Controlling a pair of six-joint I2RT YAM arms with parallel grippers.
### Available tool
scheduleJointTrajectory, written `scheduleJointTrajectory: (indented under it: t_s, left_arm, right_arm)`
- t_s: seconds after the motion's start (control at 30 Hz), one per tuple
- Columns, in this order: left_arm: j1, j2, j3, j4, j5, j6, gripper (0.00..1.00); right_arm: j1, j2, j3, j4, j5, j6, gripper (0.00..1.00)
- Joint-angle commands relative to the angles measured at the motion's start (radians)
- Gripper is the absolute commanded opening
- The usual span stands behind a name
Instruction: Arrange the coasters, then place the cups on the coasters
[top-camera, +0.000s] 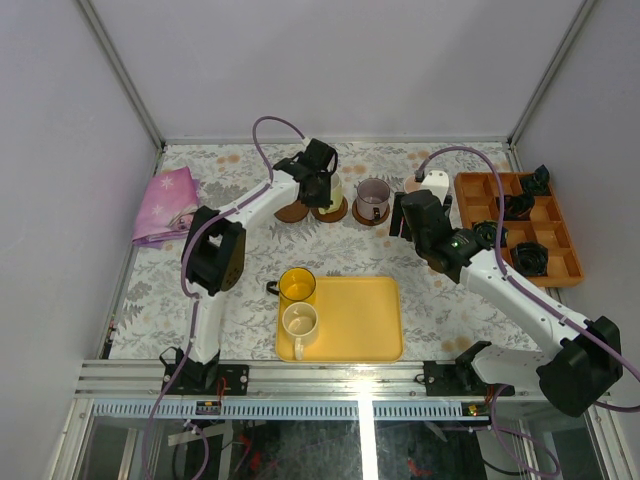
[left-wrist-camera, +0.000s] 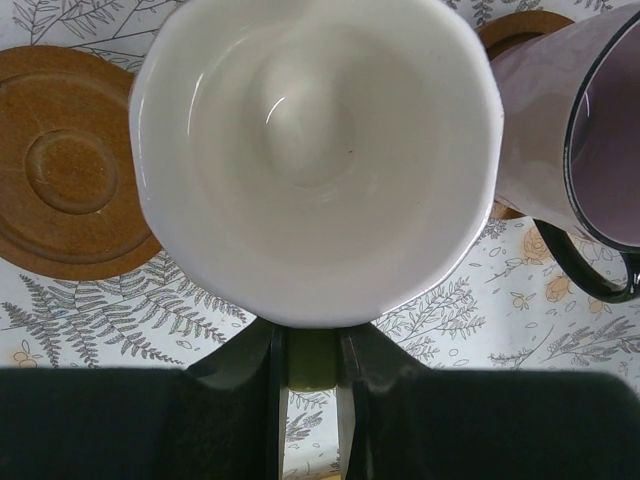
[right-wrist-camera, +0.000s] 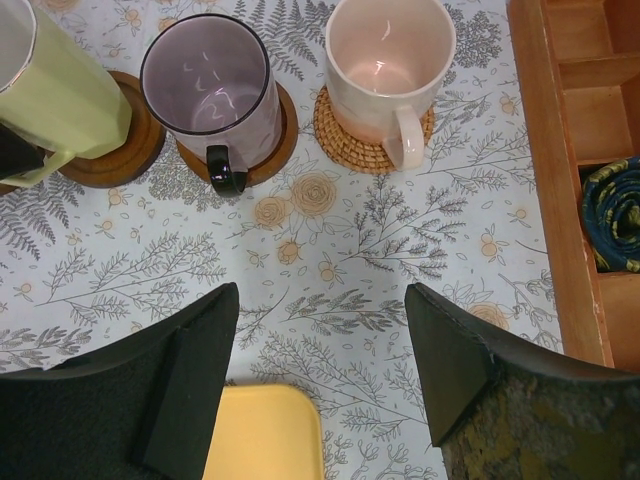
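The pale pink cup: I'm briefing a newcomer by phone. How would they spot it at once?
Find the orange divided tray on the right of the table. The cup nearest its left side is the pale pink cup. Unlike the grey-purple cup beside it, it sits on a light woven coaster, not dark wood.

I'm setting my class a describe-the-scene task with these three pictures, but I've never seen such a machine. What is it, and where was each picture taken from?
Two robot arms are bolted at the table's near edge, each ending in a two-finger gripper. One picture looks down from above; the other two come from cameras on the wrists. The left gripper pinches the handle of a pale cup over a dark coaster, beside an empty coaster. The right gripper hangs open, holding nothing. A purple cup and a pink cup stand on coasters. A yellow cup and a cream cup stand on the yellow tray.
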Motion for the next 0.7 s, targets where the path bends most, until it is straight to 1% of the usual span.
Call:
scheduleJointTrajectory:
  t_s: [0.0, 0.13, 0.23, 0.43, 0.47, 0.53, 0.67]
  left_arm:
    - [0.005, 0.001, 0.07, 0.029, 0.025, 0.022, 0.08]
    - [0.005, 0.001, 0.073, 0.013, 0.021, 0.025, 0.08]
    - [0.006, 0.003, 0.077, 0.001, 0.016, 0.026, 0.14]
    - [0.004, 0.001, 0.067, -0.01, -0.015, 0.026, 0.14]
    - [0.004, 0.002, 0.068, -0.011, -0.012, 0.025, 0.16]
    - [0.004, 0.005, 0.068, -0.011, -0.005, 0.026, 0.31]
    - [0.004, 0.006, 0.067, -0.011, -0.002, 0.021, 0.42]
  right_arm:
    - [-0.007, 0.001, 0.013, 0.028, -0.013, 0.006, 0.75]
    - [-0.007, 0.007, 0.015, 0.031, -0.016, 0.002, 0.75]
    - [-0.007, 0.013, 0.015, 0.035, -0.019, -0.001, 0.75]
    - [-0.007, 0.024, 0.018, 0.045, -0.028, -0.008, 0.75]
    - [-0.007, 0.026, 0.02, 0.045, -0.03, -0.009, 0.75]
    - [-0.007, 0.029, 0.022, 0.046, -0.032, -0.012, 0.75]
    - [-0.007, 0.033, 0.025, 0.051, -0.035, -0.018, 0.75]
